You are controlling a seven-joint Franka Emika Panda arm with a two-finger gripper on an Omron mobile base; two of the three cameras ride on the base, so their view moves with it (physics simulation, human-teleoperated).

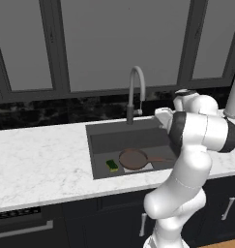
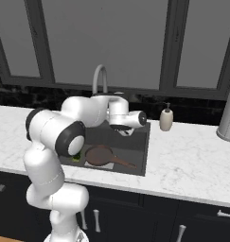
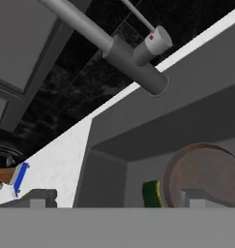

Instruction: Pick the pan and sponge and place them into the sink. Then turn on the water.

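The dark reddish-brown pan [image 1: 133,159] lies on the floor of the dark grey sink [image 1: 97,145], its handle pointing right. To its left in the basin rests the green-and-yellow sponge [image 1: 112,165]. In the right base view the pan [image 2: 100,155] lies below my gripper [image 2: 126,131], which hovers over the sink's back half near the faucet [image 2: 100,75]. In the hand view my gripper [image 3: 114,199] is open and holds nothing, and it looks at the faucet base [image 3: 138,63], the pan [image 3: 206,174] and the sponge [image 3: 150,193]. The water is out of view.
A soap bottle [image 2: 166,118] stands on the white marble counter [image 2: 192,160] right of the sink. A grey canister [image 2: 227,116] is at the far right. A brown-and-blue object [image 3: 16,177] shows at the left edge of the hand view. Dark windows rise behind.
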